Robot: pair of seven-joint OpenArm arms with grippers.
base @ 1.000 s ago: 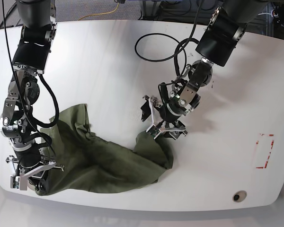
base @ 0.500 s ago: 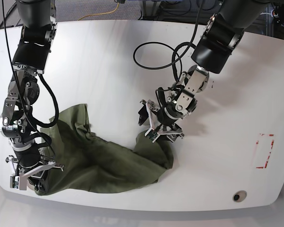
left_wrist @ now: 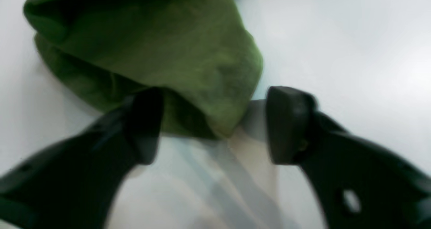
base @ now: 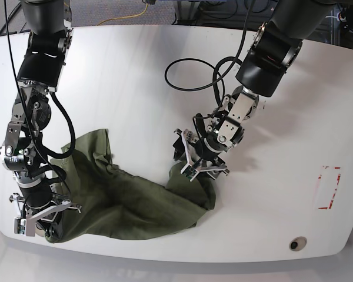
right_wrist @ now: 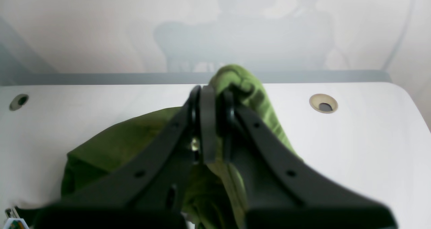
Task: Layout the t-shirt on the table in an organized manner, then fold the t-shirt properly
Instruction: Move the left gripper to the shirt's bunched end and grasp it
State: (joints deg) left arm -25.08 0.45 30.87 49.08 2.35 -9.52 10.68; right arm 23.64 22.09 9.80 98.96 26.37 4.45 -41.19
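Olive t-shirt [base: 129, 197] lies crumpled on your white table [base: 135, 88]. Your right gripper [right_wrist: 212, 121] is clamped on a bunched fold, while your left gripper [left_wrist: 212, 124] has its jaws apart around another fold.

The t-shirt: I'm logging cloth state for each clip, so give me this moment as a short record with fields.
cloth: olive-green t-shirt, bunched and wrinkled, not laid flat
surface: white table
right gripper: shut on a fold of the t-shirt near the table's front edge
left gripper: jaws apart, straddling a rounded edge of the t-shirt, not clamped
other marks: red dashed rectangle; grommet hole
fold progress: not started
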